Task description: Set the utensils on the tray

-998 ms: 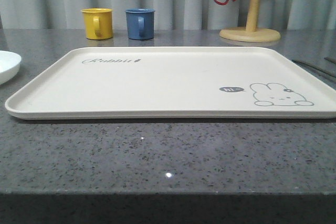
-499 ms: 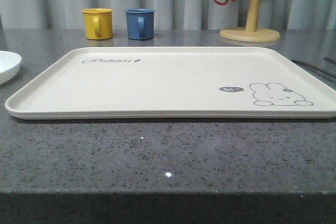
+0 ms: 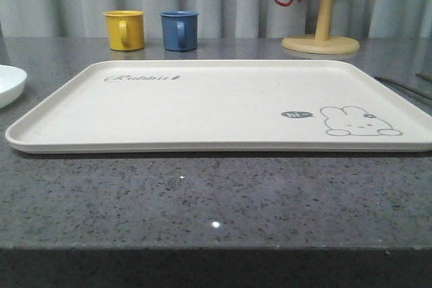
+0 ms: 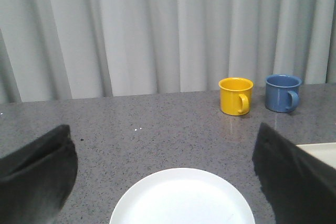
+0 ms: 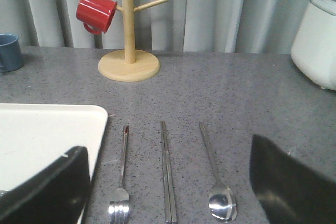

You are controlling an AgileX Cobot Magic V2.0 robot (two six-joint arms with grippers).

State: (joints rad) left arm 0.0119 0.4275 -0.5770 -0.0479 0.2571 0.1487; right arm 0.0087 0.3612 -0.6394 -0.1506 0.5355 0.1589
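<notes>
Front view: the tray lay flat on the bench, nothing on it. Two thin dark lines, perhaps utensils, lay on the bench just beyond its right rim, too faint to tell.

Left wrist view: my left hand was spread wide, holding nothing, above a white plate. Yellow mug and blue mug stood further back.

Right wrist view: my right hand was likewise spread and empty. Below it, on the bench beside the tray's corner, side by side and apart: fork, chopsticks, spoon.

Handling, as I judged it: all polished metal, rigid, light, not fragile, but slippery and lying flush to the stone. The fork and spoon were best pinched across the narrow handle near mid-length for balance. The chopsticks, touching as a pair, wanted one grip across both at the middle, or one might roll free.
</notes>
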